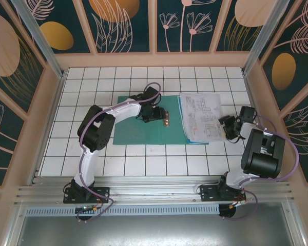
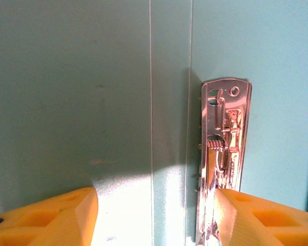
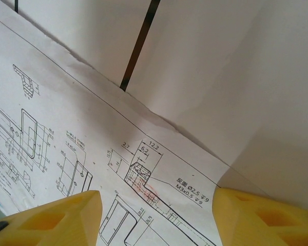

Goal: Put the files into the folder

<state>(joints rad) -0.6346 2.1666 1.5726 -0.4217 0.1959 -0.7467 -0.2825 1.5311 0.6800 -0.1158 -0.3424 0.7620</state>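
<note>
Left jaws apart at the metal clip [image 2: 226, 128] of the folder [image 1: 128, 130]; right jaws apart over the files [image 1: 200, 115] near the right edge of the counter [image 1: 143, 164].

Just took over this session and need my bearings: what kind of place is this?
Likely a purpose-built robot test cell, not an office: a white tiled tabletop boxed in by leaf-pattern wall panels on aluminium posts, with a metal mounting rail at the near edge.
</note>
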